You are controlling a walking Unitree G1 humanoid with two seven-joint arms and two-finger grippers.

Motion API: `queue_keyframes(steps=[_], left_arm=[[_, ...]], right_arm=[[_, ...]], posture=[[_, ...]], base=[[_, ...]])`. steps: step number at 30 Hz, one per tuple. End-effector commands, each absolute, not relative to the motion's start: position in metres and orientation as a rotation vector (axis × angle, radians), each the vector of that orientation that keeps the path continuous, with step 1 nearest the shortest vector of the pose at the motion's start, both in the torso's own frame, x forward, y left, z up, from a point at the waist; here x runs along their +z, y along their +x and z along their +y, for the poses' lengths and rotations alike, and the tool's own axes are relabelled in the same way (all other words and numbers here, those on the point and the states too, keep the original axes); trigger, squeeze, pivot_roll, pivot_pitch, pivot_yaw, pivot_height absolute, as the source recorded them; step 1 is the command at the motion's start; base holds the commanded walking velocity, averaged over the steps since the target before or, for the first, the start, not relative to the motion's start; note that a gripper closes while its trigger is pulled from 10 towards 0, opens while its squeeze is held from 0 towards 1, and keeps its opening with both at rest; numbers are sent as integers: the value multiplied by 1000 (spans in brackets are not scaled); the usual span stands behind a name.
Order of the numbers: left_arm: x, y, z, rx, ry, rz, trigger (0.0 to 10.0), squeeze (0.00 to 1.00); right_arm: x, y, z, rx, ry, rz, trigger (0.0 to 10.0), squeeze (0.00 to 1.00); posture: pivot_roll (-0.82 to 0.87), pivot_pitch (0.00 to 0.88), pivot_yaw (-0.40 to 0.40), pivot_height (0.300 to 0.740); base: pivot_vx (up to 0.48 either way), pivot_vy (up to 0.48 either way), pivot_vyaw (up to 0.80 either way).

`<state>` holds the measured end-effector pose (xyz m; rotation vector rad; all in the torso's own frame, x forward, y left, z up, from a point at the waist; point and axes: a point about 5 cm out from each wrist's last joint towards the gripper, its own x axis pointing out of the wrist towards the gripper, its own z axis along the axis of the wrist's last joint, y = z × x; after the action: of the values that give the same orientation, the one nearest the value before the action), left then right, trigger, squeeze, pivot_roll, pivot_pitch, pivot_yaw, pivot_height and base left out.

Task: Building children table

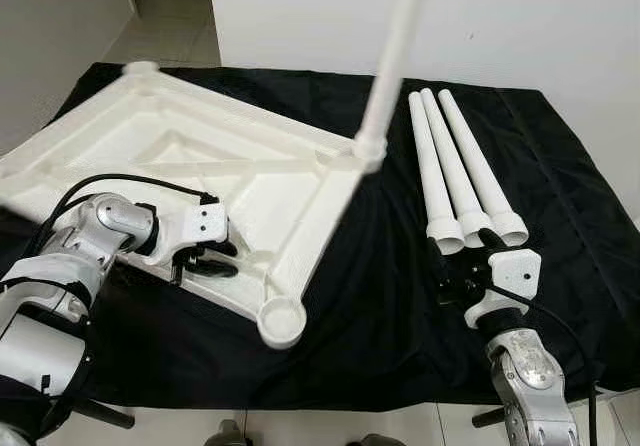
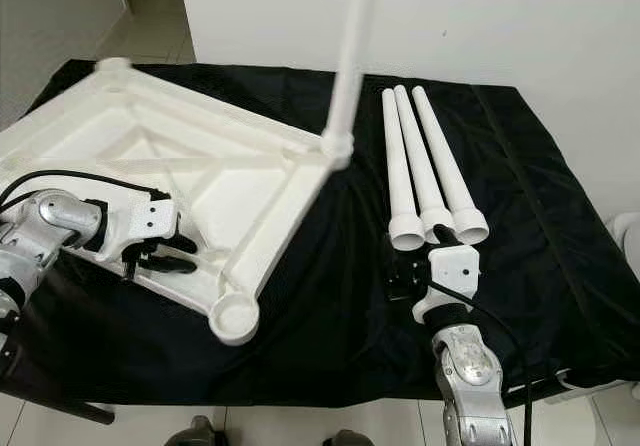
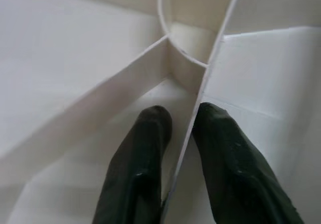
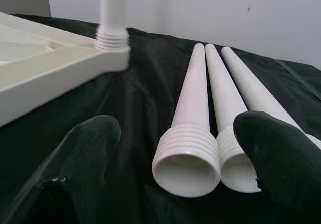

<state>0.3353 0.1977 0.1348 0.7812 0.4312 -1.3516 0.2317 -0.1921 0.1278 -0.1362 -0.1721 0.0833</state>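
Left gripper (image 3: pixel 178 121) fingers pinch a rib of the upturned tabletop (image 1: pixel 250 166). Right gripper (image 4: pixel 170 148) fingers gape, empty, around the threaded ends of three loose legs (image 1: pixel 455 171) near the bench's right edge.

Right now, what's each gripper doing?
Left gripper: shut on a rib of the tabletop.
Right gripper: open, empty, at the loose legs.

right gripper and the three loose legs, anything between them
Nothing but bare black cloth. In the right wrist view the open right gripper faces the threaded ends of the legs, with cloth in the gap.
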Motion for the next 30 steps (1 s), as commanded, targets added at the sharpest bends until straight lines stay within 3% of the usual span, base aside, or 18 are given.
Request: queue_keyframes(steps=[1, 8, 9, 11, 12, 13, 14, 15, 20, 21, 22, 23, 24, 30], left_arm=[[126, 337, 204, -1189, 714, 393, 0, 0], [123, 330, 182, -1237, 641, 282, 0, 0], [122, 321, 160, -1293, 612, 194, 1608, 0], [122, 321, 160, -1293, 612, 194, 1608, 0], [122, 316, 149, -1324, 607, 155, 2902, 0], [121, 310, 140, -1357, 600, 119, 4902, 0], [121, 310, 140, -1357, 600, 119, 4902, 0], [122, 298, 123, -1423, 584, 59, 9608, 0], [125, 289, 111, -1478, 559, 24, 10000, 0], [127, 289, 108, -1481, 551, 19, 10000, 188], [128, 289, 107, -1481, 549, 19, 10000, 635], [128, 289, 107, -1481, 549, 19, 10000, 635], [129, 289, 107, -1482, 541, 25, 10000, 1000], [132, 293, 109, -1441, 575, 24, 10000, 1000]], right_arm=[[126, 233, -191, 82, -137, -164, 10000, 0], [126, 234, -189, 80, -137, -168, 10000, 0], [126, 235, -187, 81, -132, -169, 10000, 0], [126, 235, -187, 81, -132, -169, 10000, 0], [126, 236, -186, 83, -130, -169, 10000, 0], [126, 237, -185, 86, -128, -171, 10000, 0], [126, 237, -185, 86, -128, -171, 10000, 0], [127, 240, -183, 94, -130, -179, 10000, 0], [128, 242, -182, 98, -130, -184, 10000, 0], [129, 243, -182, 99, -132, -186, 10000, 0], [129, 243, -182, 99, -133, -187, 10000, 0], [129, 243, -182, 99, -133, -187, 10000, 0], [129, 243, -182, 98, -133, -188, 10000, 0], [128, 242, -182, 90, -131, -187, 10000, 0]], posture=[[35, 41, -17, 740], [34, 47, -23, 740], [37, 49, -29, 740], [37, 49, -29, 740], [37, 49, -29, 740], [38, 50, -31, 740], [38, 50, -31, 740], [38, 49, -31, 740], [39, 47, -29, 740], [36, 46, -25, 740], [36, 46, -23, 740], [36, 46, -23, 740], [37, 46, -22, 740], [36, 48, -17, 740]], base=[[0, 0, 0], [0, 0, 0], [0, 0, 0], [0, 0, 0], [0, 0, 0], [0, 0, 0], [0, 0, 0], [0, 0, 0], [0, 0, 0], [0, 0, 0], [0, 0, 0], [0, 0, 0], [0, 0, 0], [0, 0, 0]])
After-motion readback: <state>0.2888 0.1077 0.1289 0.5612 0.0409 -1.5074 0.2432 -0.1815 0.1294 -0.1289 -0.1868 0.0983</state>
